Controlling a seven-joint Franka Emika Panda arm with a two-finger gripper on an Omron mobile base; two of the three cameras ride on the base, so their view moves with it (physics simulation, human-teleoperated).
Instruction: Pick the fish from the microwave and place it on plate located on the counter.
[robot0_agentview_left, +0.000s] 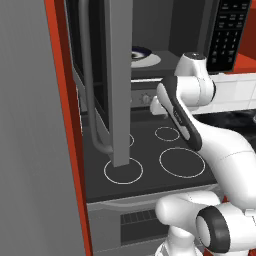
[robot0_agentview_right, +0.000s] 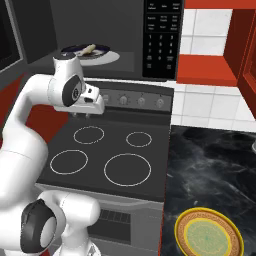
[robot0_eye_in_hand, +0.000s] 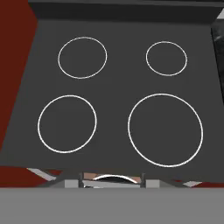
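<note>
The microwave (robot0_agentview_left: 227, 35) hangs above the stove, its grey door (robot0_agentview_left: 107, 75) with the curved bar handle swung wide open. Inside, a pale fish (robot0_agentview_right: 88, 48) lies on a dark-rimmed dish (robot0_agentview_right: 102, 52), which also shows in the left base view (robot0_agentview_left: 145, 50). My gripper (robot0_agentview_right: 85, 113) hangs below the oven cavity, over the back of the stove, pointing down; its fingers are too hidden to judge. A yellow and orange plate (robot0_agentview_right: 209, 234) sits on the black marbled counter (robot0_agentview_right: 215, 160) at the front right.
The black stovetop (robot0_eye_in_hand: 113, 109) with white burner rings lies under the hand. A knob panel (robot0_agentview_right: 140, 100) runs along its back. The open door juts out over the stove's left side. Red cabinets (robot0_agentview_right: 245, 45) and a white tiled wall (robot0_agentview_right: 210, 105) stand to the right.
</note>
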